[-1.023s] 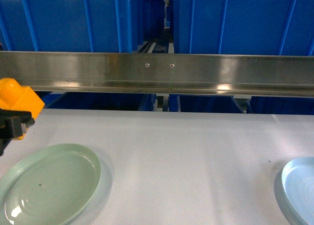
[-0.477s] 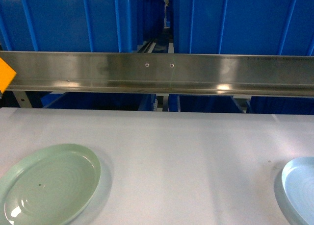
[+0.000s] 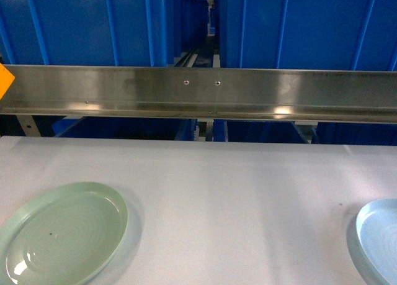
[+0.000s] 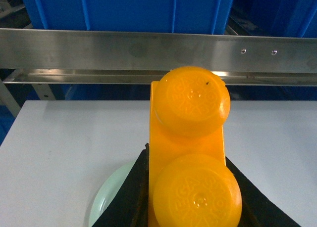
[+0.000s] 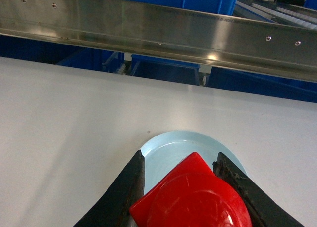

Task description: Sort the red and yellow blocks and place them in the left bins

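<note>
My left gripper (image 4: 188,187) is shut on the orange-yellow studded block (image 4: 190,133), whose two round studs face the left wrist camera. It hangs above the table, in front of a steel rail with a blue bin (image 4: 129,9) behind it. In the head view only a yellow sliver of that block (image 3: 5,80) shows at the left edge, near the left blue bin (image 3: 80,24). My right gripper (image 5: 179,160) is shut on the red block (image 5: 193,200), above a pale blue plate (image 5: 171,148). Neither gripper appears in the head view.
A steel rail (image 3: 198,92) runs across the table's far edge, with more blue bins (image 3: 310,24) behind and below it. A pale green plate (image 3: 62,232) lies front left and the pale blue plate (image 3: 378,241) front right on the white table (image 3: 236,192).
The left gripper carried the yellow block up and to the left, out of the head view; only a sliver remains at the left edge. The plates have not moved.
</note>
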Robot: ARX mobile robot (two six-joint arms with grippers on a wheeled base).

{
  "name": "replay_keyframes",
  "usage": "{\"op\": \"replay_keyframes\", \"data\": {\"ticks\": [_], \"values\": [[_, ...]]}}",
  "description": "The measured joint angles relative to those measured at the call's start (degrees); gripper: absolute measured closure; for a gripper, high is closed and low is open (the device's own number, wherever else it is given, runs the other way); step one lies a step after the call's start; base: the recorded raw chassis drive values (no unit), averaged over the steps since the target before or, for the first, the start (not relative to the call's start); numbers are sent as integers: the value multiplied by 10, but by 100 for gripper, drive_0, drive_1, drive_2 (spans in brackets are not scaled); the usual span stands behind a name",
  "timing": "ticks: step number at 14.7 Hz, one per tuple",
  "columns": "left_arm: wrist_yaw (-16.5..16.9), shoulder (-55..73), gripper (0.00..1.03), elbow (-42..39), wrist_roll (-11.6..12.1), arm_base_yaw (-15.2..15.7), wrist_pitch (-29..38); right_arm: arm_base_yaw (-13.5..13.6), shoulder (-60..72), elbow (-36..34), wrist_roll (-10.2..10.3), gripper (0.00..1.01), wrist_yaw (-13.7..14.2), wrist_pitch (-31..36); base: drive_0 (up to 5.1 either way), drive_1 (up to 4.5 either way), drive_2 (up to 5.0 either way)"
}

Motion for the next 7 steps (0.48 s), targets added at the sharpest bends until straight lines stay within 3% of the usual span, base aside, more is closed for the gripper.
{"op": "replay_keyframes", "data": {"ticks": [7], "values": [[2,0,77,1,0,-2,0,0,0,0,0,65,2,1,0,0,0]]}}
